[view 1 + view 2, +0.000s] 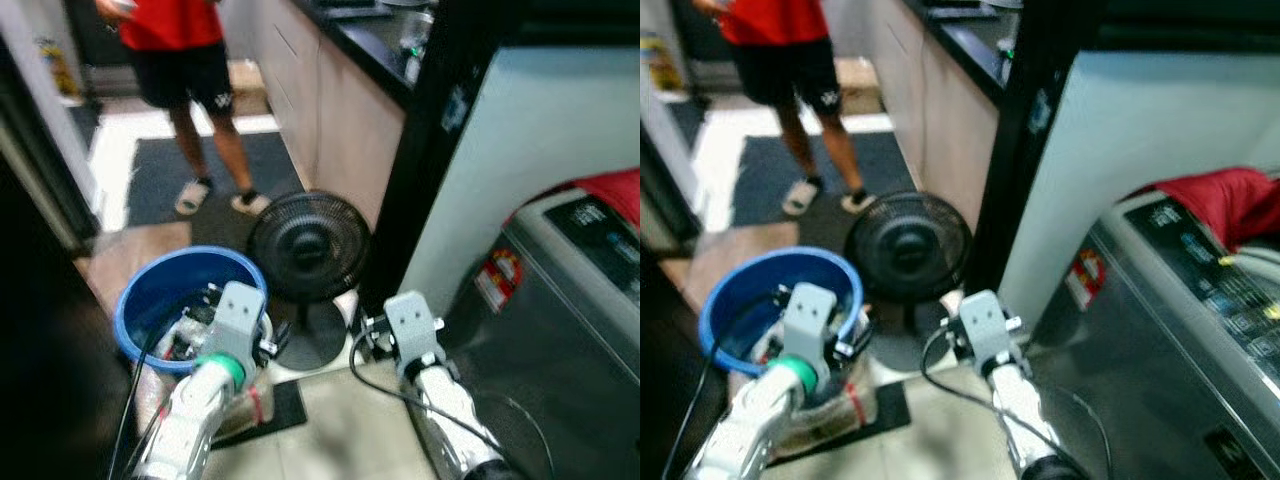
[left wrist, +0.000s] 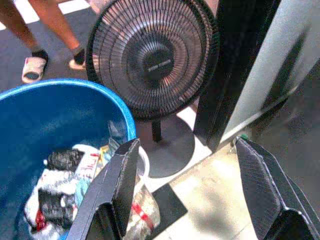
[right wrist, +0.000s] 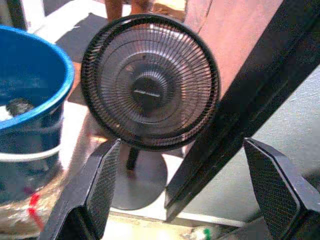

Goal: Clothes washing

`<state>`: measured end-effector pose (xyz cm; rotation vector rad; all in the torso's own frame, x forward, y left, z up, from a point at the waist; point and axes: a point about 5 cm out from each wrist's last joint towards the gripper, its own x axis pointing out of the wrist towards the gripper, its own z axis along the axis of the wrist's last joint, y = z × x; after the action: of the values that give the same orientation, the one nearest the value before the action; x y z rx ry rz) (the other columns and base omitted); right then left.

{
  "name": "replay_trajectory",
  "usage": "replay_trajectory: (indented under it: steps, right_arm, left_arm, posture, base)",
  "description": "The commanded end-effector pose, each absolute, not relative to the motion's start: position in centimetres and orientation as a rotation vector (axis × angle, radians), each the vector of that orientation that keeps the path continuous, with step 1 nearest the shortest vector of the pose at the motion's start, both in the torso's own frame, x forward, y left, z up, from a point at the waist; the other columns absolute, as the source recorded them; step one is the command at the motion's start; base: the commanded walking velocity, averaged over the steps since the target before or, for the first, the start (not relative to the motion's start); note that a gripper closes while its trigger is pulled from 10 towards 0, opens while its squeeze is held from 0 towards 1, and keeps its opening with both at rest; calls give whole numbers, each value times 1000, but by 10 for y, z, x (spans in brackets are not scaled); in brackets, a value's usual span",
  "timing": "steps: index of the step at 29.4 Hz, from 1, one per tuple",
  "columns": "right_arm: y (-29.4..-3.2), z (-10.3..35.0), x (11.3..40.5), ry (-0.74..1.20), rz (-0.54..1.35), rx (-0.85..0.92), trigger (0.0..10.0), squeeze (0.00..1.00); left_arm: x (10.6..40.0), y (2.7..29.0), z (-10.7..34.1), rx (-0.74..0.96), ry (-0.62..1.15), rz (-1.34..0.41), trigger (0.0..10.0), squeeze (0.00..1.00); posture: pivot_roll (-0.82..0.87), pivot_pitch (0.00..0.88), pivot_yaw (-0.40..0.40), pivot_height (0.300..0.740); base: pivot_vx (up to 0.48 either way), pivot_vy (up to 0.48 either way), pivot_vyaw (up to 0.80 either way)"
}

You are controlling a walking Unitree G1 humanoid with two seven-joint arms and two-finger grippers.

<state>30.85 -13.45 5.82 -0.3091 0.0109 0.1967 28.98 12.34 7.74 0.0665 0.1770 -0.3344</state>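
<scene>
Laundry point(image 2: 60, 192) sits unpicked in the blue tub point(image 1: 160, 290) at my 10 o'clock; the washer point(image 1: 570, 290) stands at 2 o'clock. I judge loading barely begun. Left tool point(image 2: 187, 192) and right tool point(image 3: 182, 192) gape empty.

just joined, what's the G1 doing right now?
Laundry run, nothing picked up yet. The robot stands between a blue tub holding clothes on its left and the washing machine on its right, where a red garment lies on top. A black floor fan stands straight ahead. The left gripper hangs open by the tub's rim; the right gripper is open too, aimed at the fan and holding nothing. A person stands farther back.
</scene>
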Motion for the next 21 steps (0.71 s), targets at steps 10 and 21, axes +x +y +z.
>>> replay_trajectory:
  steps: [10, 21]
  right_arm:
    - [-136, 54, 307, 29, 185, -287, 10000, 0]
    - [-112, 52, 307, 44, 278, -189, 10000, 0]
  left_arm:
    - [292, 126, 69, 89, 227, -286, 10000, 0]
    - [292, 138, 55, 102, 278, -199, 10000, 0]
  posture:
    - [124, 0, -12, 740]
    - [119, 0, -5, 740]
  base:
    - [0, 0, 794]
    - [0, 0, 283]
